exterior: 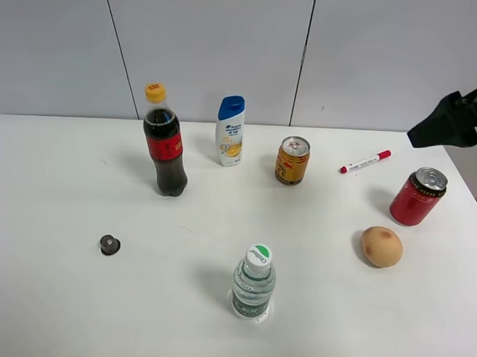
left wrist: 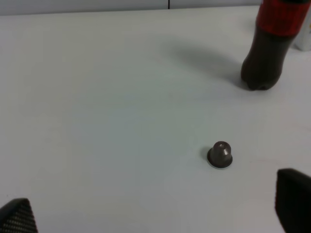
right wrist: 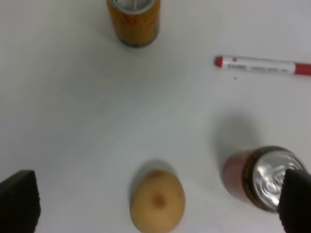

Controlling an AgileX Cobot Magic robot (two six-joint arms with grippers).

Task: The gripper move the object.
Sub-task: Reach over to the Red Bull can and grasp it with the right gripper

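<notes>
The short gold-yellow can point(exterior: 292, 161) with red-orange markings and a silver top stands upright at the back middle of the white table point(exterior: 54, 297). It also shows in the right wrist view point(right wrist: 133, 22), well ahead of my right gripper point(right wrist: 158, 201). That gripper is open and empty, above the table near a tan round fruit and the red can. The right arm point(exterior: 452, 119) shows as a black shape at the exterior view's right edge. My left gripper point(left wrist: 155, 211) is open and empty above the left of the table. It is out of the exterior view.
A cola bottle point(exterior: 164, 148) and a white-and-blue shampoo bottle point(exterior: 230, 131) stand left of the can. A red-capped marker point(exterior: 365, 162), a taller red can point(exterior: 418, 196) and a tan round fruit point(exterior: 381, 246) are on the right. A water bottle point(exterior: 254, 282) stands in front, a small dark capsule point(exterior: 109, 244) at left.
</notes>
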